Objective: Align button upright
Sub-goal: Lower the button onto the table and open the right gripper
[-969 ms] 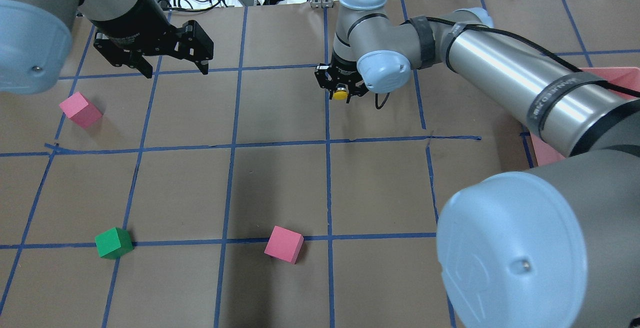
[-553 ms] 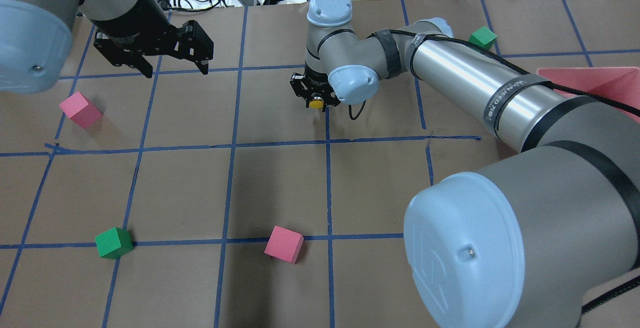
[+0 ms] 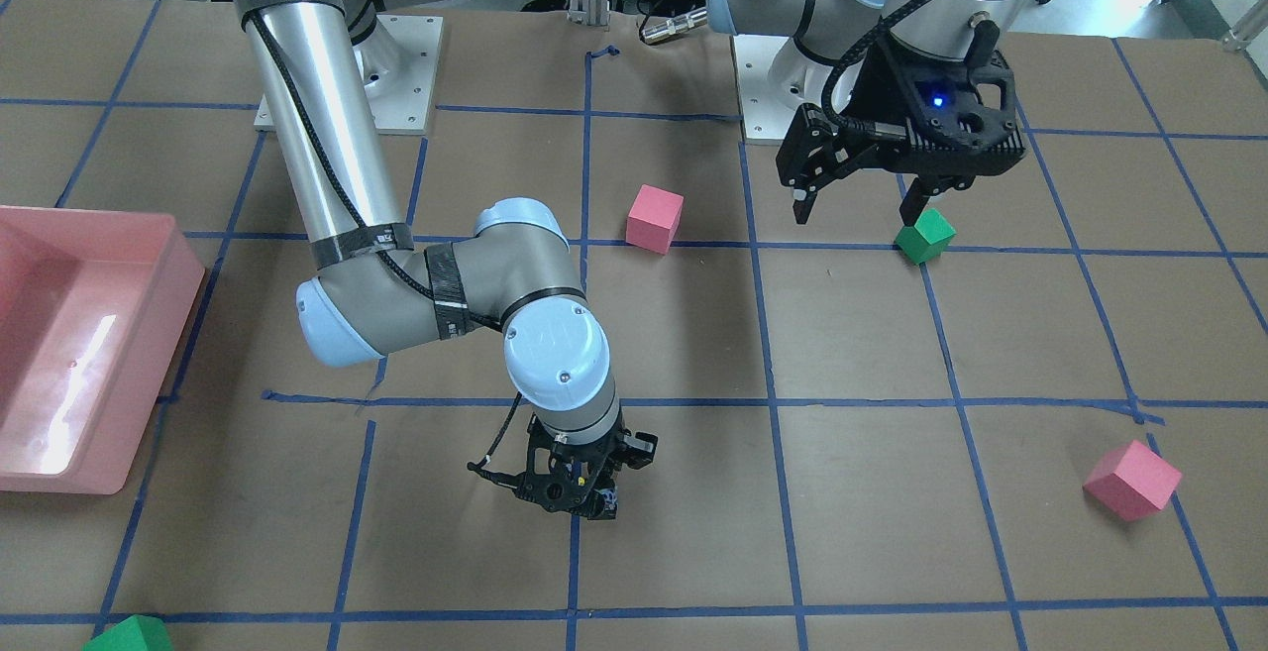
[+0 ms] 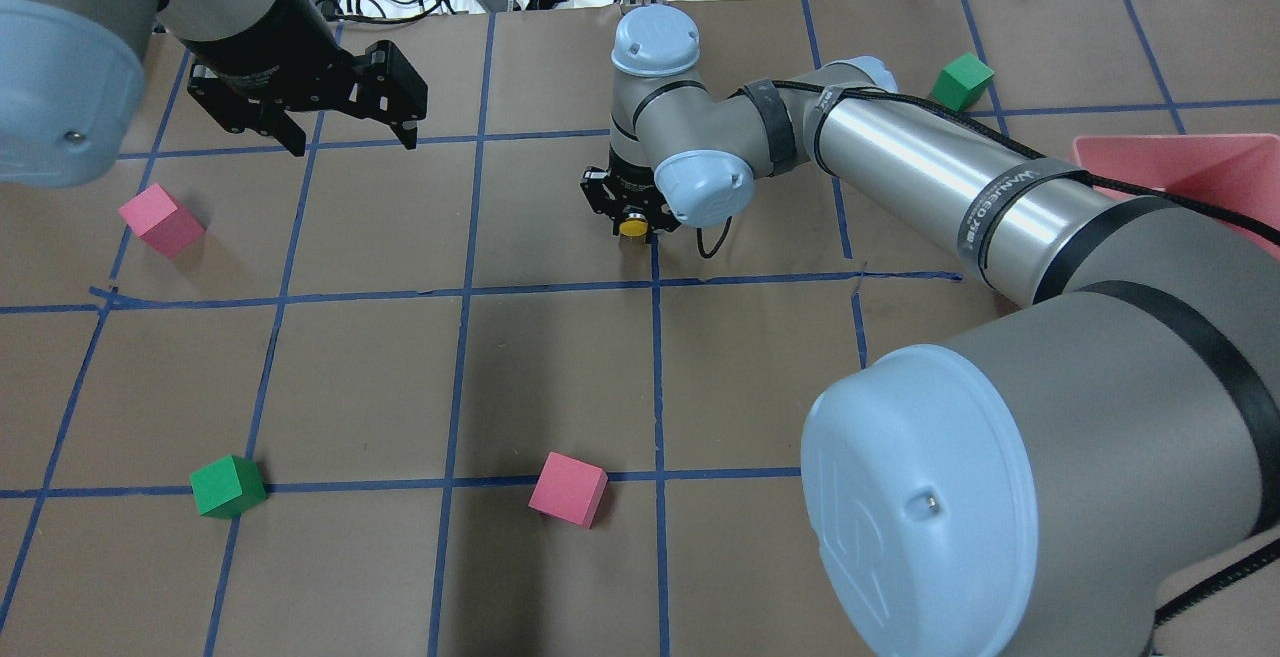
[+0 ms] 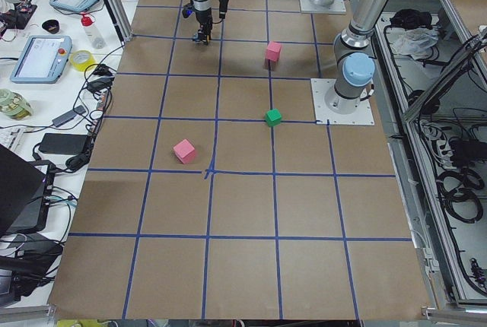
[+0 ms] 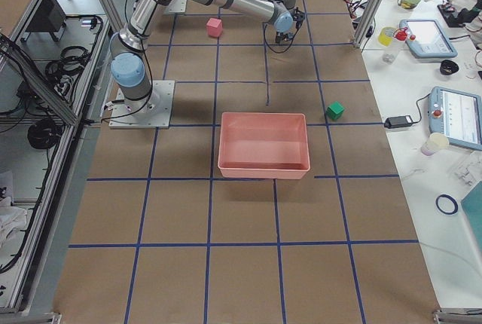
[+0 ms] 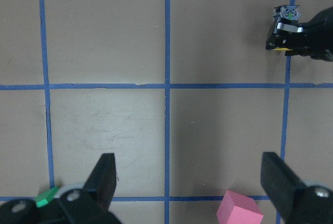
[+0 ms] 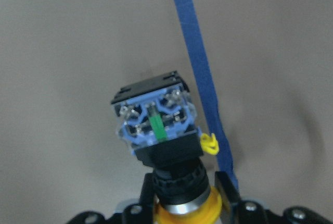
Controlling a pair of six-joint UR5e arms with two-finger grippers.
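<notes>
My right gripper (image 4: 631,220) is shut on the button (image 4: 631,227), whose yellow cap shows from overhead beside a blue tape line. In the right wrist view the fingers (image 8: 223,195) clamp the yellow cap, and the greyish contact block (image 8: 154,118) points away towards the brown paper. I cannot tell whether it touches the table. In the front view the right gripper (image 3: 580,497) hangs low over the paper. My left gripper (image 4: 352,135) is open and empty, hovering at the far left; it also shows in the left wrist view (image 7: 190,182).
Pink cubes (image 4: 160,220) (image 4: 568,489) and green cubes (image 4: 228,486) (image 4: 963,80) lie scattered on the taped grid. A pink tray (image 4: 1180,172) stands at the right edge. Cables and tools lie beyond the table's far edge.
My right arm has carried the button to the view's left and slightly nearer, stopping beside the vertical tape line. The left arm has not moved.
</notes>
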